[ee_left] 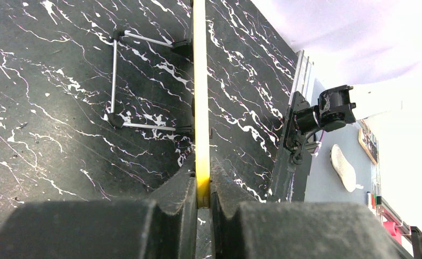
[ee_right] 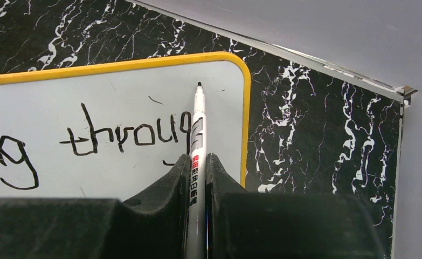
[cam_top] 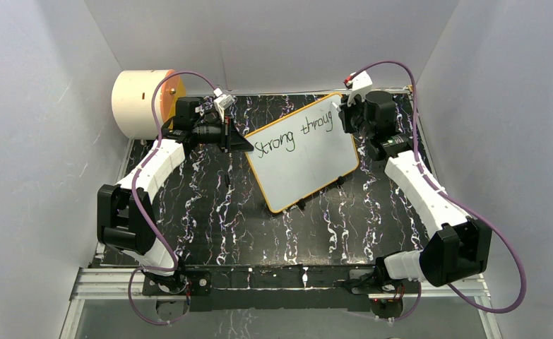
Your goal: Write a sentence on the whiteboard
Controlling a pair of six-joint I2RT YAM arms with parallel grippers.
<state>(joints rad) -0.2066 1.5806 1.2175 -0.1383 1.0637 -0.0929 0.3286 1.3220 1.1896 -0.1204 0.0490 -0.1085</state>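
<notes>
The whiteboard (cam_top: 308,155), white with an orange-yellow frame, lies tilted on the black marbled table and reads "Strong throug". My left gripper (cam_top: 244,143) is shut on its left edge; the left wrist view shows the yellow frame (ee_left: 200,97) edge-on between the fingers (ee_left: 176,189). My right gripper (cam_top: 344,116) is shut on a white marker (ee_right: 198,140) at the board's far right corner. The marker's black tip (ee_right: 199,84) is at the board surface just right of the "g", near the frame (ee_right: 246,108).
A cream cylinder with an orange face (cam_top: 146,102) stands at the back left by the wall. The board's wire stand (ee_left: 117,81) and black feet (cam_top: 301,203) show. White walls enclose the table on three sides.
</notes>
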